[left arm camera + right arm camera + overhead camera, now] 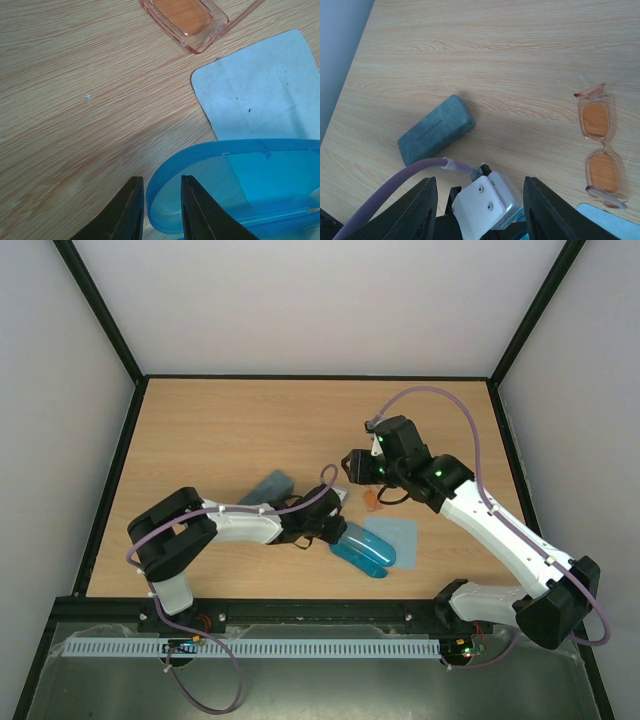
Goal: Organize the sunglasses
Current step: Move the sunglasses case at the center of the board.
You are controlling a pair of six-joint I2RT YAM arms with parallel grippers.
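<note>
The orange-lens sunglasses (375, 500) lie flat on the table; they also show in the right wrist view (597, 150) and at the top of the left wrist view (187, 20). The red-pink pair is out of view. An open blue case (365, 552) lies near the front, and its rounded rim (160, 190) sits between the fingers of my left gripper (162, 179), which is partly open around it (338, 530). My right gripper (352, 464) is wide open and empty, hovering above the left arm's wrist (490, 200), to the left of the orange pair.
A pale blue cloth (395, 538) lies beside the blue case, partly under it (260, 85). A closed green case (270, 487) lies left of centre (436, 130). The left arm's purple cable (395, 185) crosses below my right gripper.
</note>
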